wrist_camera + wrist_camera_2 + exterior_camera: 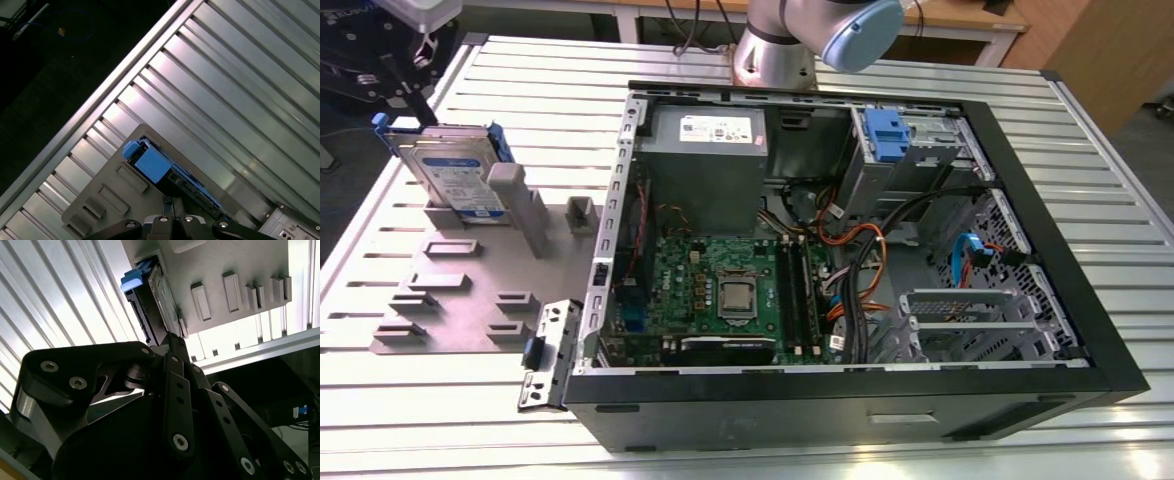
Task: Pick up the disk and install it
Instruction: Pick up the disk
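Observation:
The disk (454, 175) stands on edge in a slot of the grey fixture plate (467, 290) at the exterior view's left, its white-and-blue label facing out and blue rails along its edges. My gripper (416, 110) hangs just above the disk's far upper corner, its black fingers drawn together and shut. Whether they touch the disk I cannot tell. In both wrist views the fingertips meet in front of the disk (160, 295) (170, 175), with the gripper (172, 337) (171, 201) close over its edge.
An open black computer case (1107, 360) lies on the slatted aluminium table (520, 70), showing a motherboard (720, 290), cables and a power supply (707, 140). A blue bracket (886, 135) sits in the drive bay at the case's far right corner. The arm's base (781, 50) stands behind the case.

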